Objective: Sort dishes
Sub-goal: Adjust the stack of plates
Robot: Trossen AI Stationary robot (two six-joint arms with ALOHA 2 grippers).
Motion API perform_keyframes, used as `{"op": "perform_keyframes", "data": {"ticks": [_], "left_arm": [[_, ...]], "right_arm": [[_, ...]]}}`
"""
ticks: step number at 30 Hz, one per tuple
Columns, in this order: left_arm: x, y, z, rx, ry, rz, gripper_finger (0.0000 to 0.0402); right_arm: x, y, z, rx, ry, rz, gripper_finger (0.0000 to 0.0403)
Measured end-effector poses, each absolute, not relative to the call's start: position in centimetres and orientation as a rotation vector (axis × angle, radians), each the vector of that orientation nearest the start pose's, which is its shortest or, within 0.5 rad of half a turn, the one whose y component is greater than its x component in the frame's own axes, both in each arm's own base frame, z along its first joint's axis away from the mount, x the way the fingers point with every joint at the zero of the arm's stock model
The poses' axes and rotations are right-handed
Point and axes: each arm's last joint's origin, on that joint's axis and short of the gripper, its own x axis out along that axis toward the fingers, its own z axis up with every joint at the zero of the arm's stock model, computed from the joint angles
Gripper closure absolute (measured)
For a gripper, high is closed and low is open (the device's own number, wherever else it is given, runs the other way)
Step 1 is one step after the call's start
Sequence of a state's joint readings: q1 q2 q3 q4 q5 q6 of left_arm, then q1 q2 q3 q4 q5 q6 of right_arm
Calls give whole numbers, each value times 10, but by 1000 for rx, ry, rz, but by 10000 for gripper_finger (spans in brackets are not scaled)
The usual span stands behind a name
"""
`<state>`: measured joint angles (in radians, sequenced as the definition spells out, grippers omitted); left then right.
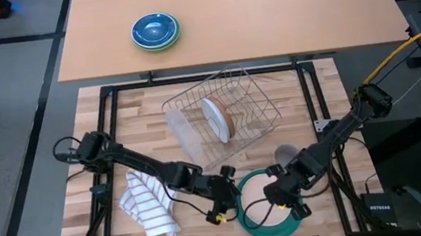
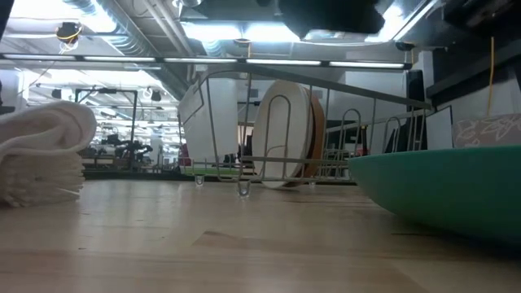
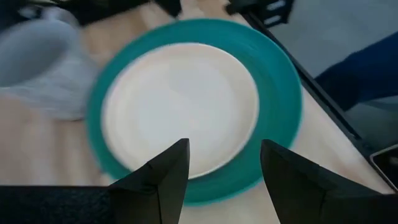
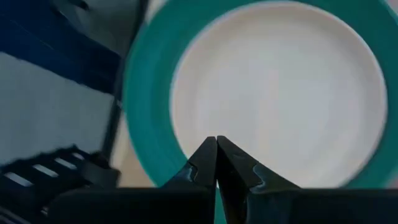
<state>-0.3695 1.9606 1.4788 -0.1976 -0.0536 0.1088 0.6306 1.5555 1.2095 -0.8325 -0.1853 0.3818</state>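
A dark green plate (image 1: pixel 255 224) with a pale centre lies flat on the wooden table near its front edge; it also shows in the low view (image 2: pixel 440 191). My left gripper (image 1: pixel 224 208) (image 3: pixel 224 146) hovers open by the plate's left rim (image 3: pixel 286 93). My right gripper (image 1: pixel 285 202) (image 4: pixel 216 140) is shut above the plate's right part (image 4: pixel 146 93). A white plate (image 1: pixel 215 119) (image 2: pixel 281 134) and a tan plate (image 1: pixel 230 120) (image 2: pixel 316 134) stand on edge side by side in the wire dish rack (image 1: pixel 191 96).
A striped towel (image 1: pixel 148 203) (image 2: pixel 41 155) lies bunched at the front left. A small grey mug (image 1: pixel 285 155) stands just beyond the green plate. Blue bowls (image 1: pixel 154 32) are stacked on the farther table. A black frame (image 1: pixel 109 90) borders the work surface.
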Motion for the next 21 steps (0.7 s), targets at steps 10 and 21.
{"op": "perform_keyframes", "data": {"ticks": [10, 21], "left_arm": [[431, -173, 174, 255, 640, -438, 215], [435, -174, 160, 352, 626, -465, 215]], "right_arm": [[253, 197, 261, 117, 1090, 494, 388], [258, 199, 264, 115, 1014, 470, 388]]}}
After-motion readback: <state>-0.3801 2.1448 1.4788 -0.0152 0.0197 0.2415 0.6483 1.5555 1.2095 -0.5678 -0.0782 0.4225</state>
